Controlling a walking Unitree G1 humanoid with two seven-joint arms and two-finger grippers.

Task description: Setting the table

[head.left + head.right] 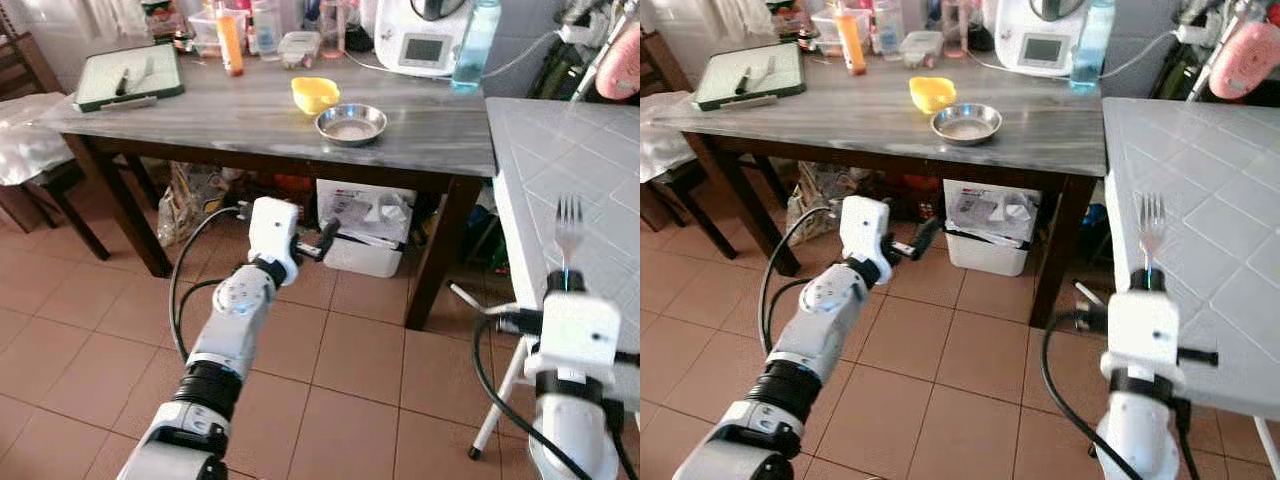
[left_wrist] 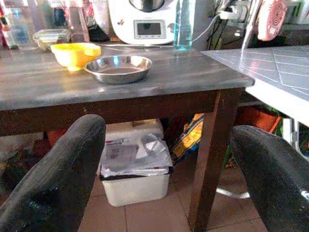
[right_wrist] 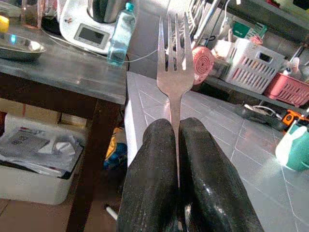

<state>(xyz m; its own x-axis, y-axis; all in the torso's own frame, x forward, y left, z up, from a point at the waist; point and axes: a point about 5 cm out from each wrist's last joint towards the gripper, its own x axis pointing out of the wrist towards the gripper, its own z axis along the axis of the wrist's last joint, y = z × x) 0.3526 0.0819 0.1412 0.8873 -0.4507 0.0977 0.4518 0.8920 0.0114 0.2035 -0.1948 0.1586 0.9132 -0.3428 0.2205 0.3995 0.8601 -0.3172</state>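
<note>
My right gripper (image 3: 175, 126) is shut on a silver fork (image 1: 568, 228), tines pointing away from me, held over the near edge of the white tiled table (image 1: 590, 160). On the grey table (image 1: 250, 115) ahead stand a steel bowl (image 1: 351, 124) and a yellow bowl (image 1: 315, 94), side by side. My left gripper (image 1: 330, 237) is open and empty, held low in front of that table, a little above the level of its top. In the left wrist view the steel bowl (image 2: 118, 68) and yellow bowl (image 2: 76, 54) lie beyond my spread fingers (image 2: 60, 179).
A green-rimmed tray (image 1: 128, 76) sits at the grey table's far left. Bottles, a white kitchen appliance (image 1: 425, 40) and a blue bottle (image 1: 476, 42) line its back. A white bin (image 1: 368, 226) stands under it. A chair (image 1: 30, 150) is at left.
</note>
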